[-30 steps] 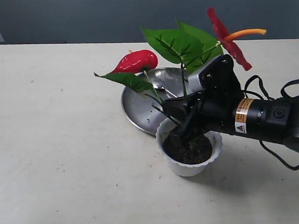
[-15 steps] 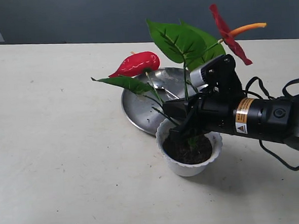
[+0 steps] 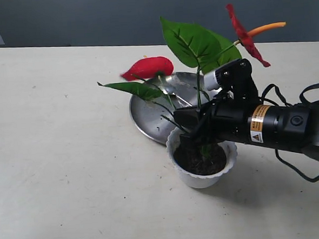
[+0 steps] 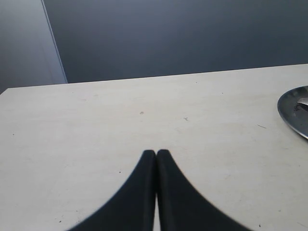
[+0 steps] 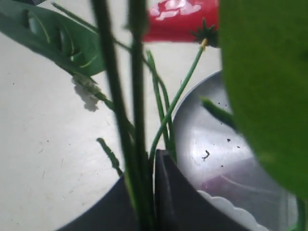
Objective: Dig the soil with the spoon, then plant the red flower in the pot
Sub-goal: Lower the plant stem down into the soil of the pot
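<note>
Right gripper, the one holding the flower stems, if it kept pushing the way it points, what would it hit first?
Most likely the tabletop beside the metal pan: the right gripper, shut on the red flower, points sideways across the pot, past its rim. Exact depth is unclear.

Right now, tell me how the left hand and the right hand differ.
The left hand is shut on nothing, while the right hand is shut on the red flower, pinching its stems. The left hand hangs over bare table, away from the work; the right hand sits just above the white pot and its soil. Both have dark fingers pressed together.
</note>
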You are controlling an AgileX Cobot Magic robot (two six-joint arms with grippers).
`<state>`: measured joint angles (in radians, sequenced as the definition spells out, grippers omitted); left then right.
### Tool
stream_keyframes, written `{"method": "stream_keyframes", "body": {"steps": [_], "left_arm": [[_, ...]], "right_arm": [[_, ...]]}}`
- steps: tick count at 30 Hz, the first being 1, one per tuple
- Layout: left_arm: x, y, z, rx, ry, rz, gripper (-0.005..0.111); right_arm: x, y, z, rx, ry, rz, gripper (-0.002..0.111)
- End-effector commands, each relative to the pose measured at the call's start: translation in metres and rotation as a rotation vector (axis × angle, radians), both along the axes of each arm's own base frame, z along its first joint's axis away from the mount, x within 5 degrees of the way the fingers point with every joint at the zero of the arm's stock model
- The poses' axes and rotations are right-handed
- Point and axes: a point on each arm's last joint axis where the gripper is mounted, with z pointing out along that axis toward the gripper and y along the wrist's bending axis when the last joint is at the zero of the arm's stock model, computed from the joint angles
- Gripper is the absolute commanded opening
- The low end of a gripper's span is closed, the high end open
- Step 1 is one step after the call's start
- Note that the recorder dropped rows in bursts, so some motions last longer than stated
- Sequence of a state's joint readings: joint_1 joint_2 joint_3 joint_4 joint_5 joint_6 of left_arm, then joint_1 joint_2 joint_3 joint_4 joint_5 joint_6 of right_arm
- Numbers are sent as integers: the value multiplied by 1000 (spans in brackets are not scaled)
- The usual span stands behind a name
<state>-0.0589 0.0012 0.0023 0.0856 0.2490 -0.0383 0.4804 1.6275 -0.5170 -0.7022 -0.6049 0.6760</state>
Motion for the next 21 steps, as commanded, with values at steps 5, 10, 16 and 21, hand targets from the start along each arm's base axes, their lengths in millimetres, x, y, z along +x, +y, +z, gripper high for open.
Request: {"method": "stream_keyframes", "body": {"steps": [5, 10, 16, 21], "left_arm": [[0, 0, 2, -5, -13, 6, 1], [0, 0, 2, -5, -13, 6, 1], [0, 0, 2, -7, -13, 6, 1], [0, 0, 2, -7, -13, 6, 1]], "right_arm": [[-10, -15, -30, -214, 142, -25, 31], [-13, -14, -31, -220, 164, 9, 31], [-14, -14, -28, -206, 167, 1, 31], [-14, -14, -18, -188, 131, -2, 31]]}}
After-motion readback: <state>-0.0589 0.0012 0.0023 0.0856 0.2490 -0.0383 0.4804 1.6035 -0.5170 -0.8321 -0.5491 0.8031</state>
